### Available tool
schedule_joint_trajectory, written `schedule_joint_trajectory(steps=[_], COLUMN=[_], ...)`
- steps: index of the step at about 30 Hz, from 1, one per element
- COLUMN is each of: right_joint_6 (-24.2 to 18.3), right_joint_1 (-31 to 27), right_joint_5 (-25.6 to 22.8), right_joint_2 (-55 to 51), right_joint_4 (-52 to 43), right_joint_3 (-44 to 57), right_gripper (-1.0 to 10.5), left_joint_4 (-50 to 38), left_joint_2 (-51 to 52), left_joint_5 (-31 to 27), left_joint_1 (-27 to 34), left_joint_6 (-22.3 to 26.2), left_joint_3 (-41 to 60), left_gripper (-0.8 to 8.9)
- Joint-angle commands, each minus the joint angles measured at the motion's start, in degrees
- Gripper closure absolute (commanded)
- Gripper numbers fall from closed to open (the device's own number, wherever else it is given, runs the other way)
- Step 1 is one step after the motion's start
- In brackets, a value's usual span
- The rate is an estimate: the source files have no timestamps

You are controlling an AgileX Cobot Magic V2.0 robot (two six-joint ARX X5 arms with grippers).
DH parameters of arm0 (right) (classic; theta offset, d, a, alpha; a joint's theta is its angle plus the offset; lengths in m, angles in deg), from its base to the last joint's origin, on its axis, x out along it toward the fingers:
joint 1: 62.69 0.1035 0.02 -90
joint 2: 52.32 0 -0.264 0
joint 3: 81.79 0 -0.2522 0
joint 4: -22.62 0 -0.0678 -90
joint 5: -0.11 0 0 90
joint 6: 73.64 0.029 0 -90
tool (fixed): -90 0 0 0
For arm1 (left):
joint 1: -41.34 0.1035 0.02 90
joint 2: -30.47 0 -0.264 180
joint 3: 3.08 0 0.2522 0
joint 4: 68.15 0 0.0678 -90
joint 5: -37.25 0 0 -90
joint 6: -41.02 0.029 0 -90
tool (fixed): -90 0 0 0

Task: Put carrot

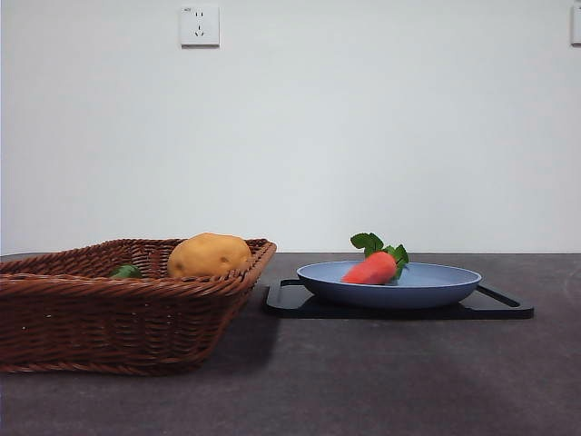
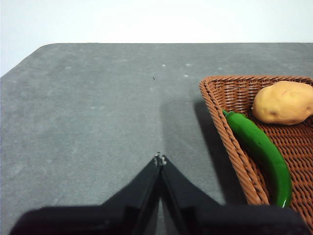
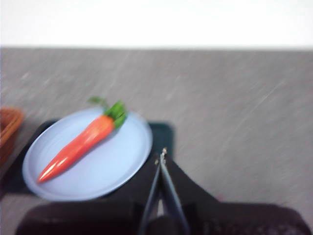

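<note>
The carrot point(image 1: 372, 269) lay on the blue plate point(image 1: 436, 289), so the placing looked done; the right hand point(image 3: 161, 157) hung beside it, pinched shut and empty, needing only to retreat

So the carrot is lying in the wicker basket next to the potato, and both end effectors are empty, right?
Not quite. The carrot lies on the blue plate, not in the wicker basket; the front view and the right wrist view both show this. The potato is in the basket, beside a green pepper. The left end effector and right end effector are indeed empty.
</note>
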Motion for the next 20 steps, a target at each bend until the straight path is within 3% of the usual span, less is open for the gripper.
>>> schedule_joint_trajectory(steps=[1, 3, 14, 20], right_joint_6=[-3.37, -3.34, -3.39, -3.37], right_joint_1=[-2.14, -4.94, -18.97, -20.63], right_joint_5=[-0.17, 1.44, 22.29, 23.71], right_joint_2=[-4.57, -8.46, -22.51, -24.96], right_joint_4=[0.39, 0.39, 0.04, -0.98], right_joint_3=[0.37, 1.90, 16.94, 21.92], right_gripper=[9.4, 9.4, 9.4, 9.4], left_joint_4=[-0.28, -0.31, -0.31, -0.28], left_joint_2=[0.15, 0.15, 0.15, 0.15], left_joint_5=[-0.17, -0.20, -0.17, -0.20], left_joint_1=[-0.11, -0.11, -0.11, -0.11], left_joint_6=[-0.33, -0.33, -0.33, -0.33], left_joint_3=[0.52, 0.52, 0.52, 0.52], left_gripper=[8.05, 8.05, 8.05, 8.05])
